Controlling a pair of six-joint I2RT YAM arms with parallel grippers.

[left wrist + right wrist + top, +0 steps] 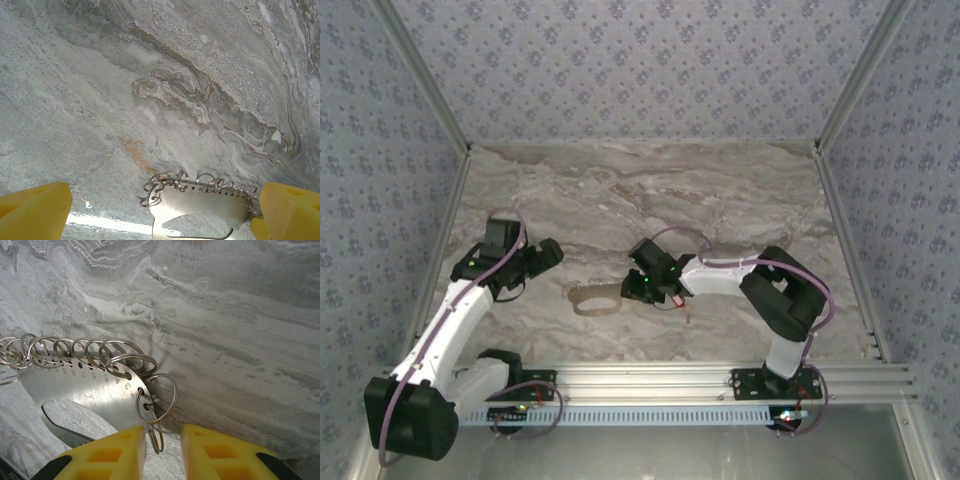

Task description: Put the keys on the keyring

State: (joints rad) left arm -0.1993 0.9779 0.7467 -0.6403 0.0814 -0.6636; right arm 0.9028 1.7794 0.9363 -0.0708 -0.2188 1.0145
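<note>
left arm [445, 325]: is wearing white shells, black joints | right arm [720, 275]: is matching it | cable [730, 262]: is trailing purple | right claw [162, 431]: is showing yellow fingers

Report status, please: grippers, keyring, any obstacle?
Left gripper open wide by keyring. Right gripper narrow, fingers either side of end ring. Nothing in the way.

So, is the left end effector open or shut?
Open: the left end effector has its yellow fingers wide apart, at opposite lower corners of its wrist view.
</note>
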